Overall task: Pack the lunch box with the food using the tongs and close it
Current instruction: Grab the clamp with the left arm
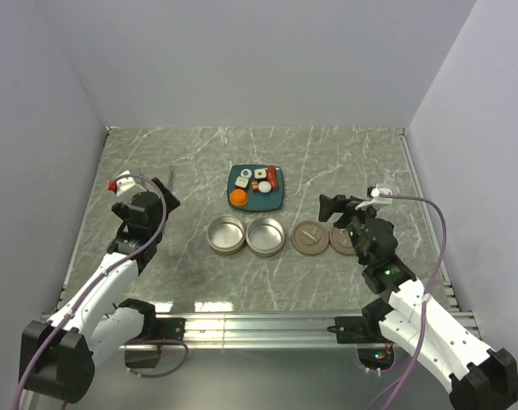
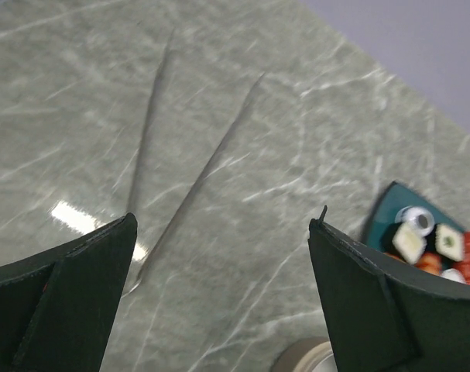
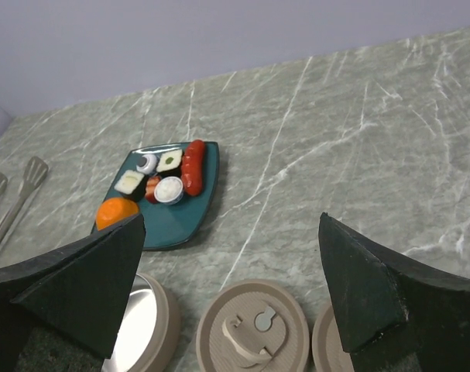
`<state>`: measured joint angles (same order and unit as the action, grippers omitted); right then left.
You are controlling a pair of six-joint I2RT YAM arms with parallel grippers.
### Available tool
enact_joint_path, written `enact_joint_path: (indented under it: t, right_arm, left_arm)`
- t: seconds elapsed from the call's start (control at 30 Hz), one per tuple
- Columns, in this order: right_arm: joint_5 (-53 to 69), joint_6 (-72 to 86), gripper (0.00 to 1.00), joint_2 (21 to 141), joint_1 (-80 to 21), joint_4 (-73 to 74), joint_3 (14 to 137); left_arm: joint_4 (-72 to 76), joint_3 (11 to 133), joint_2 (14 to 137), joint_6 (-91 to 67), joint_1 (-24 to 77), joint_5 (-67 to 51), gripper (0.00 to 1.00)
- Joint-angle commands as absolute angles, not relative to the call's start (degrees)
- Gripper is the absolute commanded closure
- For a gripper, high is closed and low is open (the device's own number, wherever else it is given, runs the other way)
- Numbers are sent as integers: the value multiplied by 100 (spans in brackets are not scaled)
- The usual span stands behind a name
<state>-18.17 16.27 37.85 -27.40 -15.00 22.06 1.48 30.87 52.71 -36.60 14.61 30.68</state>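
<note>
The lunch box stands open in the middle of the table as two empty silver tins, with two brown lids lying to their right. The food is on a teal plate behind them: an orange ball, a red sausage and rolls. The tongs lie flat at the back left. My left gripper hovers open just short of the tongs, holding nothing. My right gripper hangs open and unladen above a lid, next to a tin.
Grey walls close the table on the left, back and right. A metal rail runs along the near edge between the arm bases. The right wrist view shows the plate, the orange ball and the tongs' ends.
</note>
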Motion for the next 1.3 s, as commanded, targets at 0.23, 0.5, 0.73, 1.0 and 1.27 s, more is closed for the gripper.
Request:
enact_joint_path:
  t: [0.23,0.5,0.73,1.0,1.27]
  right_arm:
    - [-1468,1802,0,3332,-2742,-1775,2136]
    - [-1345,1890,0,3147,-2742,-1696,2197]
    - [-1169,1899,0,2954,-2733,-1617,2285]
    - [-1195,1854,0,2848,-2733,-1556,2276]
    - [-1169,1854,0,2514,-2725,-1433,2259]
  left_arm:
    - [-1257,3787,6186,-3876,1459,3463,1]
    - [-1283,4201,7336,-3385,704,2620,0]
    - [-950,4359,8024,-3033,545,2049,0]
    - [-668,4254,8024,-2866,396,1723,1]
    - [-633,4508,8613,-2769,378,1661,1]
